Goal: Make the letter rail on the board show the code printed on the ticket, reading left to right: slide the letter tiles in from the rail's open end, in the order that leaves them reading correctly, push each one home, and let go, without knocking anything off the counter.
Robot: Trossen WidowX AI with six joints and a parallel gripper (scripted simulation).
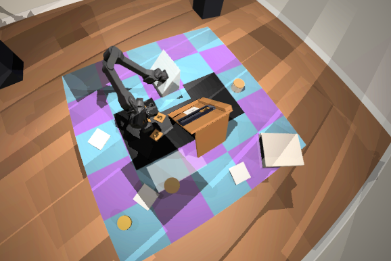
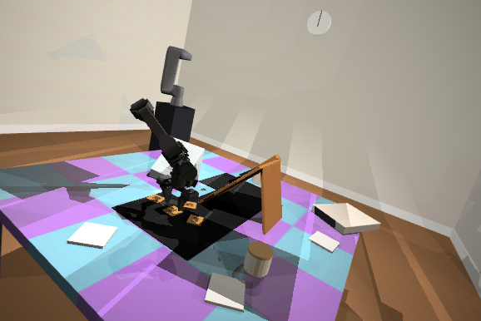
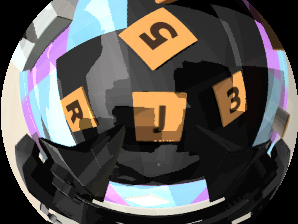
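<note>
My gripper (image 1: 149,122) (image 2: 174,206) (image 3: 160,129) is open, pointing down low over the black mat. The J tile (image 2: 171,210) (image 3: 160,109) lies between and just beyond its fingertips in the wrist view, ungripped. The 5 tile (image 1: 159,117) (image 2: 190,205) (image 3: 159,39) lies nearer the board. The 3 tile (image 1: 156,135) (image 2: 195,220) (image 3: 231,99) lies right and the R tile (image 2: 156,199) (image 3: 78,111) left in the wrist view. The orange tilted board (image 1: 212,136) (image 2: 271,201) carries the dark rail (image 1: 194,117) and white ticket (image 1: 191,111); its print is unreadable here, and the rail's contents are unclear.
A white wedge (image 1: 172,75) stands behind the gripper. Round blocks (image 1: 238,85) (image 1: 172,185) (image 2: 258,260), a yellow disc (image 1: 124,222), white slabs (image 1: 99,138) (image 1: 239,173) and a large pale box (image 1: 283,150) (image 2: 347,217) stand around the mat (image 1: 142,157). The board's raised side faces away from the arm.
</note>
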